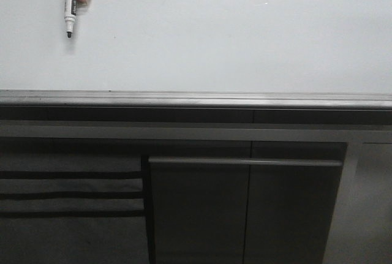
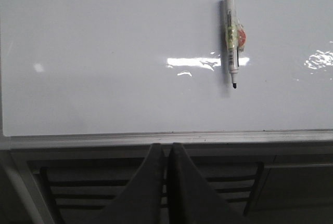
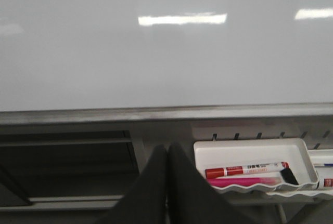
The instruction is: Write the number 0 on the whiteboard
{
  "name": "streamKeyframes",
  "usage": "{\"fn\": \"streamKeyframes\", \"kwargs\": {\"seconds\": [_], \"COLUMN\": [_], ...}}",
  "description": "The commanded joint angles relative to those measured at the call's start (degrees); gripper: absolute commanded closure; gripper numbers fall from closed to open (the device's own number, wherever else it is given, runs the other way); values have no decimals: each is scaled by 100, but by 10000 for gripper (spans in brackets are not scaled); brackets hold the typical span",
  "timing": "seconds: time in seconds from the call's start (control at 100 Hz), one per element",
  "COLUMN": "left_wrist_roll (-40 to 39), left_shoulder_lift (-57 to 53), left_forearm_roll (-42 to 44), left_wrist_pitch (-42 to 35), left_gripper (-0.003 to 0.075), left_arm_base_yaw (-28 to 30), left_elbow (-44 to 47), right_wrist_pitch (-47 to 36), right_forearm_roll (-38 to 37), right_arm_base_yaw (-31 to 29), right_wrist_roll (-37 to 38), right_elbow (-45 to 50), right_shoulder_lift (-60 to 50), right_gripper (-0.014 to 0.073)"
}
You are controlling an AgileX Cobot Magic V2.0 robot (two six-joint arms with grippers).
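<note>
The whiteboard [image 1: 214,37] fills the upper part of the front view, glossy white with a grey metal edge strip along its lower edge; it also shows in the left wrist view [image 2: 104,52] and the right wrist view [image 3: 156,52]. A marker pen [image 1: 71,3] hangs on it at the upper left, uncapped tip down, and shows in the left wrist view [image 2: 231,39]. No number 0 is visible on the board. My left gripper [image 2: 167,147] is shut and empty, below the board's edge. My right gripper [image 3: 166,148] is shut and empty, below the edge too. Neither gripper shows in the front view.
Dark grey cabinet panels [image 1: 245,209] stand below the board. A white tray [image 3: 250,154] holding a red marker [image 3: 244,170], a pink marker and a black-tipped one hangs below the board's edge, beside my right gripper.
</note>
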Motion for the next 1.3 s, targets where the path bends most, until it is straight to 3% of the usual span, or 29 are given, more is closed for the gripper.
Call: {"fn": "streamKeyframes", "kwargs": {"seconds": [0.0, 0.23, 0.3, 0.54, 0.63, 0.8, 0.96, 1.14, 1.29], "left_wrist_roll": [-51, -51, -51, -51, -51, -51, -51, -51, -51], "left_shoulder_lift": [195, 523, 614, 962, 1129, 1572, 2184, 3191, 4093], "left_forearm_roll": [7, 7, 7, -125, -74, -33, -247, -273, -221], "left_wrist_pitch": [-389, -403, -445, -861, -938, -1401, -2210, -2952, -2942], "left_gripper": [740, 734, 696, 361, 294, 292, 292, 293, 293], "left_arm_base_yaw": [7, 7, 7, -227, -656, -1370, -1694, -1797, -1642], "left_elbow": [-186, -186, -186, -186, -186, -197, -197, -467, -1163], "right_wrist_pitch": [-278, -275, -275, -400, -463, -475, -335, 41, 179], "right_forearm_roll": [34, 34, 43, 55, 67, 535, 1890, 3523, 3809], "right_arm_base_yaw": [-36, -36, -36, -36, -36, -10, -10, -10, -10], "right_wrist_roll": [-65, -65, -65, -65, -65, -252, -1505, -3211, -3433], "right_elbow": [-205, -186, -186, -186, -186, -186, -186, -186, -186], "right_shoulder_lift": [241, 519, 539, 539, 539, 539, 539, 597, 628], "right_gripper": [666, 666, 645, 354, 293, 292, 292, 292, 292]}}
